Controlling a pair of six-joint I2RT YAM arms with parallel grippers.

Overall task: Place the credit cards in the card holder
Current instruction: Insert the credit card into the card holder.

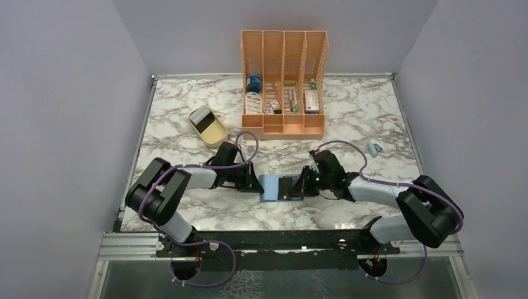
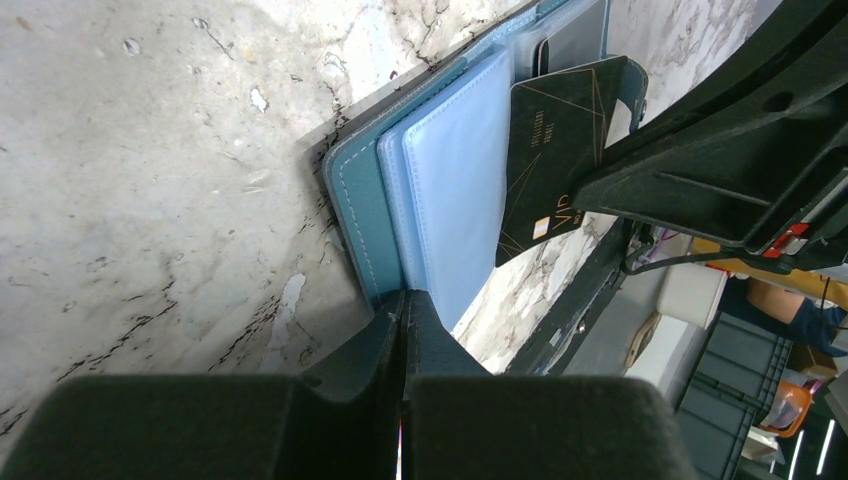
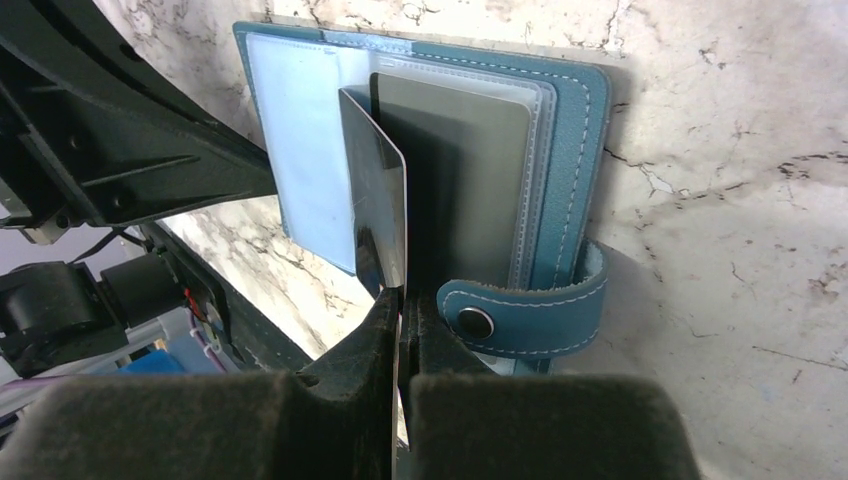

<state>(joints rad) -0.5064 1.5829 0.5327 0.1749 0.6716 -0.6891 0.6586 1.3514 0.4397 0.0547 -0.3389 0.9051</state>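
**Top view.** Card holder (image 1: 269, 187) lies open on the bench (image 1: 187, 118), between the two arms. Left fingers (image 1: 254, 180) are at its left side, right fingers (image 1: 300, 187) over its right half. What look like more cards (image 1: 200, 116) sit in the beige tray (image 1: 215, 134), well apart. Labels in the orange organiser (image 1: 284, 81) are too small to read.

**Left wrist.** Left fingers are closed tight, tips at the holder's near edge. Whether they pinch the cover or only press it, cannot tell. Black card (image 2: 555, 140) reads "VIP" in gold; the smaller gold line is unreadable. Risk: if this hold slips, the holder likely skids under the card's push.

**Right wrist.** Right fingers are clamped on the black card's corner. The card stands on edge over the clear sleeves, not yet in one. A grey card (image 3: 455, 160) lies in the right-hand pocket. Snap tab (image 3: 520, 315) is just beside the fingertips. Risks:
- The thin card may pivot in so small a pinch.
- It may catch a sleeve lip and buckle, or slide over the pocket instead of in.
- The fingers could snag the tab.

No writing legible here.
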